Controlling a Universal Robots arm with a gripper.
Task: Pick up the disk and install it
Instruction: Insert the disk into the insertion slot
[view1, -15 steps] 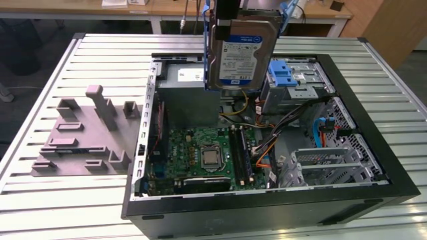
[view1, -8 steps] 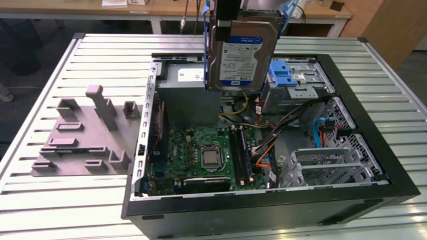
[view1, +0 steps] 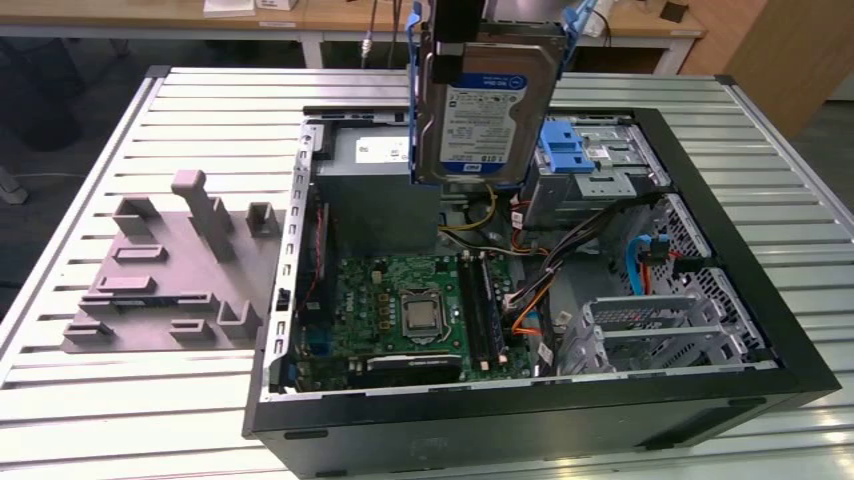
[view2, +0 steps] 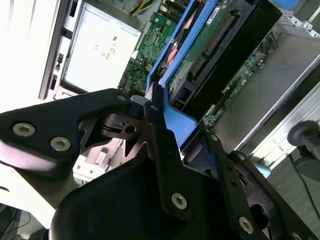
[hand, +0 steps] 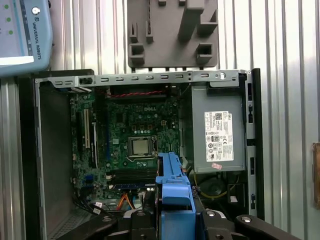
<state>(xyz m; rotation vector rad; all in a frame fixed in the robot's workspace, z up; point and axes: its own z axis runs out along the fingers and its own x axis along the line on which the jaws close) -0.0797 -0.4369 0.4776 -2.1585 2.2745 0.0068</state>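
The disk (view1: 483, 110), a silver hard drive with a white-and-blue label and blue side rails, hangs upright above the open computer case (view1: 767, 330). It is over the back of the case, between the power supply and the drive cage. My gripper (view1: 491, 22) comes down from above and is shut on the disk's upper end. In the second wrist view the black fingers (view2: 162, 150) clamp the blue rail of the disk (view2: 212, 42), whose circuit-board underside shows. In the first wrist view the blue rail of the disk (hand: 172, 187) juts out from between the fingers (hand: 212, 222), over the motherboard.
Inside the case lie the green motherboard (view1: 414, 310), the grey power supply box with a white sticker (hand: 217, 135) and a metal drive cage with a blue tab (view1: 577, 145). A grey plastic fixture (view1: 167, 270) sits on the slatted table (view1: 107, 420) at the exterior view's left.
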